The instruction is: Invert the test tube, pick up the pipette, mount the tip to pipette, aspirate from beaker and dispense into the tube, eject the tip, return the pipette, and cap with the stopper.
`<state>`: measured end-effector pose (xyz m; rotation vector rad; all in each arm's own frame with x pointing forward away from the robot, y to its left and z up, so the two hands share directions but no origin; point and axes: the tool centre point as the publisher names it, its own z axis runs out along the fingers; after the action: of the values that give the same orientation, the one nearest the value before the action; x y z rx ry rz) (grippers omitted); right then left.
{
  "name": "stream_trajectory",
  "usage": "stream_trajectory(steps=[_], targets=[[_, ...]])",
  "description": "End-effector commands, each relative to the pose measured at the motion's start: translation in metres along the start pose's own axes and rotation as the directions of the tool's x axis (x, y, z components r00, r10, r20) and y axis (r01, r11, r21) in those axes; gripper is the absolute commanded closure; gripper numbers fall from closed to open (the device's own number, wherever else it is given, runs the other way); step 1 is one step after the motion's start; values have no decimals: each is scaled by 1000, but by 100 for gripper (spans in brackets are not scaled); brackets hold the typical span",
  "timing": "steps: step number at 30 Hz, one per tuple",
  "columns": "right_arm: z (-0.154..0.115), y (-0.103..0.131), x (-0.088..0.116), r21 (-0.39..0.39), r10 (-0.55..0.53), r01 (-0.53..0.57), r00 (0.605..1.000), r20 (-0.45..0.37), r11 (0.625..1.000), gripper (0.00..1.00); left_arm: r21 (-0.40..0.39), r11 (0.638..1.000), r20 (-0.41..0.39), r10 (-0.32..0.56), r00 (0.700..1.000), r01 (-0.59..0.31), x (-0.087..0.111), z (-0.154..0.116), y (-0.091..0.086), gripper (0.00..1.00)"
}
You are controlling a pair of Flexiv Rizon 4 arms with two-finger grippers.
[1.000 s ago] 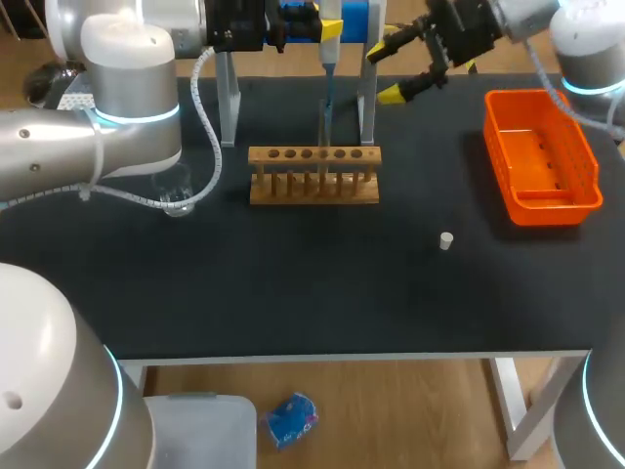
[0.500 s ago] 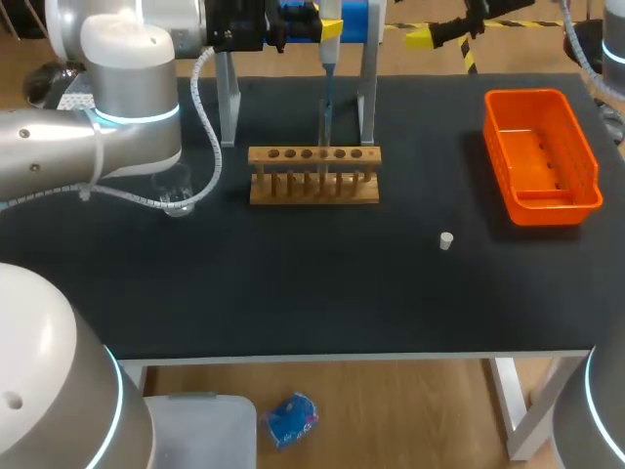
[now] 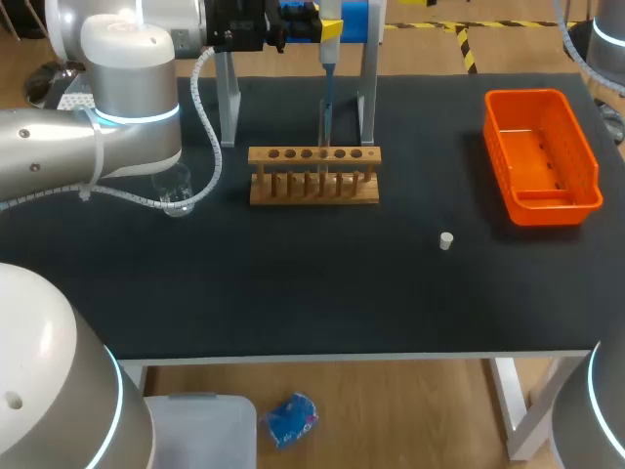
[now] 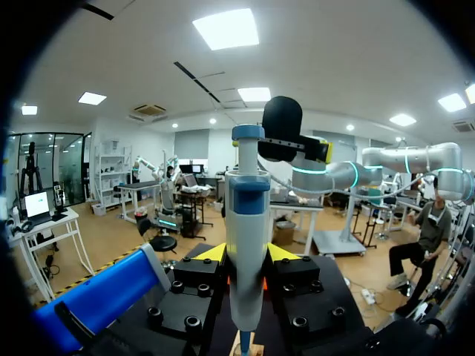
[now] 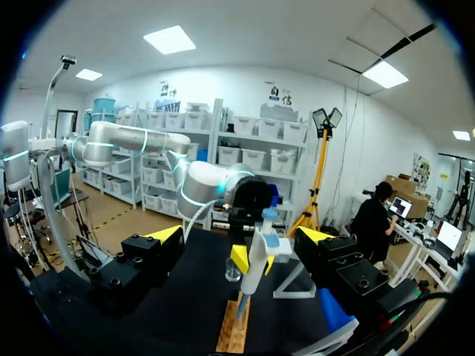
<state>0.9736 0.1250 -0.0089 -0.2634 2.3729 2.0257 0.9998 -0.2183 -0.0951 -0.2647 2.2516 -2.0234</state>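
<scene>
My left gripper (image 3: 330, 27) is shut on the blue and white pipette (image 3: 329, 59) at the table's back edge, between the legs of a grey stand (image 3: 229, 98). In the left wrist view the pipette (image 4: 246, 222) stands upright between the yellow tips of that gripper (image 4: 246, 256). Its thin lower end points down at the wooden tube rack (image 3: 313, 176). A clear beaker (image 3: 176, 192) sits to the left of the rack. The small white stopper (image 3: 445, 240) lies on the mat at the front right. My right gripper (image 5: 241, 235) hangs open and empty, well back from the pipette (image 5: 260, 252), and is out of the head view.
An orange bin (image 3: 586, 161) stands at the table's right edge. The stand's second leg (image 3: 367, 98) rises just right of the pipette. The rack (image 5: 232, 334) and the beaker (image 5: 232, 271) lie ahead of my right gripper.
My right gripper has drawn up and away from the back of the table, out of the head view. The left arm and the pipette have stayed where they were.
</scene>
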Motion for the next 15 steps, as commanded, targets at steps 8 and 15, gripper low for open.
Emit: stream_trajectory(steps=[8, 15], targets=[[12, 20, -14, -51, -33, 30, 997, -66, 998, 100, 3, 1000, 5, 1, 1000, -1, 1, 0, 0, 100], [12, 20, -14, -51, -33, 30, 997, -66, 998, 100, 3, 1000, 5, 1, 1000, -1, 1, 0, 0, 100]])
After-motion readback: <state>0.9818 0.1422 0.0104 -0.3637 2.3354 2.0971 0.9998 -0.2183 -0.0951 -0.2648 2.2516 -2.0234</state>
